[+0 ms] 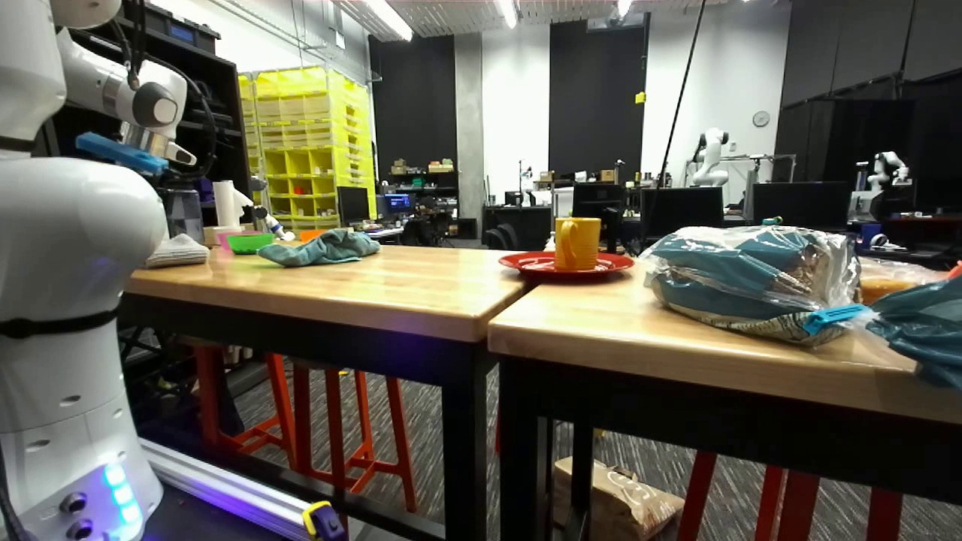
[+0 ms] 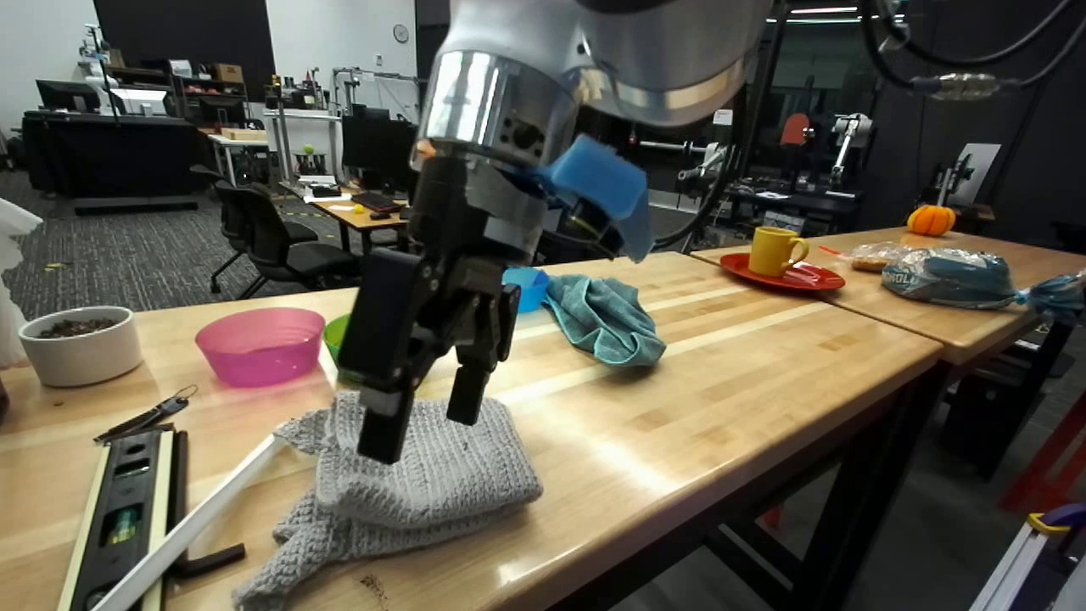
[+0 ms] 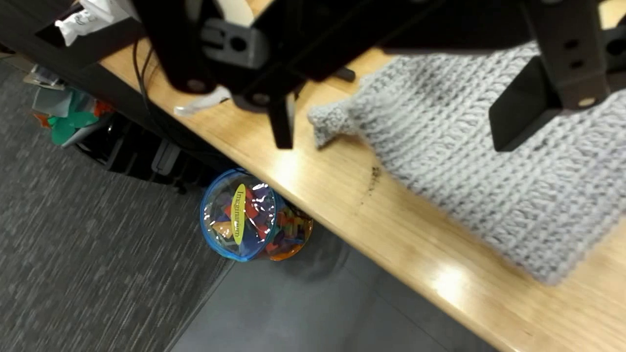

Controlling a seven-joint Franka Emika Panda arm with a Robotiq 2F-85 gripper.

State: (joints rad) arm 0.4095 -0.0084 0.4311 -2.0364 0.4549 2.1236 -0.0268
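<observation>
Fingers (image 2: 383,428) apart, nothing between them, over the gray knit cloth (image 2: 441,475); folded layers probably keep it lying flat on the surface (image 2: 721,382). Past the fingers, a teal cloth (image 2: 607,322) sits crumpled. Well beyond, the red plate (image 2: 819,279) carries the yellow mug (image 2: 768,252) upright, and a blue clip (image 1: 834,318) pinches the neck of the teal plastic bag (image 1: 736,259), presumably to keep it closed.

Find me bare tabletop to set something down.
Broad patch: bare wood between the crumpled teal cloth and round red plate. A narrow strip separates the folded grey knitted cloth from the wooden table edge. Crowded: around the long black spirit level and translucent pink bowl.
</observation>
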